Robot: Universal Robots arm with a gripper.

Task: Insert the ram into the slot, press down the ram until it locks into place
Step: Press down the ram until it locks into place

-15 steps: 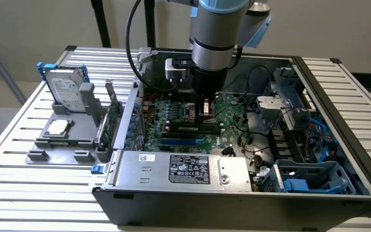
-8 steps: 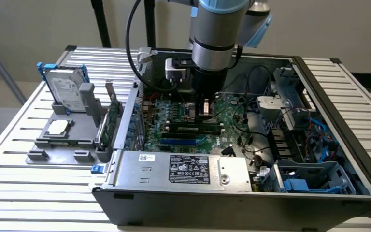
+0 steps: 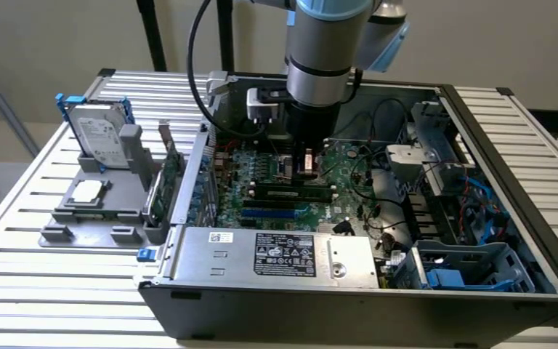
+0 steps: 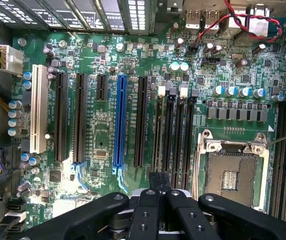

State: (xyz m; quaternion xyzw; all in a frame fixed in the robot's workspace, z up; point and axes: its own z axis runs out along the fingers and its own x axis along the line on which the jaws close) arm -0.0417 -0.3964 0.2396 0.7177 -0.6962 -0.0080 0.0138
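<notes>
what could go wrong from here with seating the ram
1. The long green ram stick seems to sit along a narrow black plastic slot with identical slots close beside it. A small sideways offset could jam or bend it.
2. The gripper stands over one part of the stick, not its whole length, so an uneven push might lock one end only.
3. Loose black cables lie near the arm inside the case and could snag.

Pretty cramped in there; the end effector sits low over the mainboard, boxed in by the power supply in front and the drive cage on the exterior view's right; loose cables crowd that side too; the open top gives free room.
</notes>
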